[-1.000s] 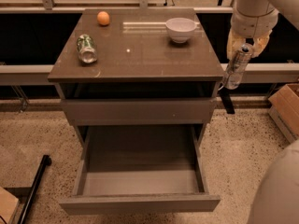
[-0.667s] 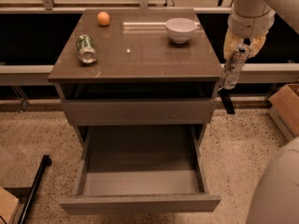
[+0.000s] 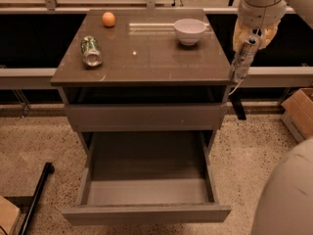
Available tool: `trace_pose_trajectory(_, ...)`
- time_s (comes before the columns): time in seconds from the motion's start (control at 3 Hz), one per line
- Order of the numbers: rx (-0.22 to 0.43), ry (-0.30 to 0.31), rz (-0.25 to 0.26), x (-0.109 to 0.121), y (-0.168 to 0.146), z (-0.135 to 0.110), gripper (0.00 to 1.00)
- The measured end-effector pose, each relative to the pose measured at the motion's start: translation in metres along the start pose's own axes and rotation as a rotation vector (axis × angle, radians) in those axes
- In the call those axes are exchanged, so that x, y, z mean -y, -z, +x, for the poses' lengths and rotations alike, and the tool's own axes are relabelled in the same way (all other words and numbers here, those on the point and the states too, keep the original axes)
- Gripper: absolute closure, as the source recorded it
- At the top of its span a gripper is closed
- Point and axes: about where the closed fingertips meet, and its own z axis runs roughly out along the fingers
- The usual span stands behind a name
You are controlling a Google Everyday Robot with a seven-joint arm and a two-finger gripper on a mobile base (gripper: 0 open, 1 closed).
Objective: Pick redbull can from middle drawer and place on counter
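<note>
My gripper [image 3: 248,42] hangs at the right, just off the counter's [image 3: 146,62] right edge, higher than its top. It is shut on the redbull can [image 3: 241,61], a slim silvery can that hangs tilted below the fingers beside the counter's front right corner. The middle drawer [image 3: 146,192] is pulled wide open below, and its bare grey floor holds nothing.
On the counter lie a fat green can [image 3: 91,50] on its side at the left, an orange [image 3: 108,19] at the back left and a white bowl [image 3: 190,31] at the back right. A shallower grey drawer front [image 3: 146,116] is closed. A cardboard box [image 3: 301,112] stands at the right, and a black pole [image 3: 35,197] lies on the floor at the left.
My gripper has risen a little and shifted slightly left toward the counter's edge, carrying the redbull can. Nothing else has moved.
</note>
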Motion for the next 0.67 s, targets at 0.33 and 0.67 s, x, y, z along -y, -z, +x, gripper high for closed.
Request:
trace_pose_trajectory(0.33, 0.092, -0.004, 0.001, -0.005, 0.024, -0.019, 1.00)
trace_pose_trajectory(0.67, 0.136, 0.002, -0.019, -0.019, 0.028, -0.036, 1.00)
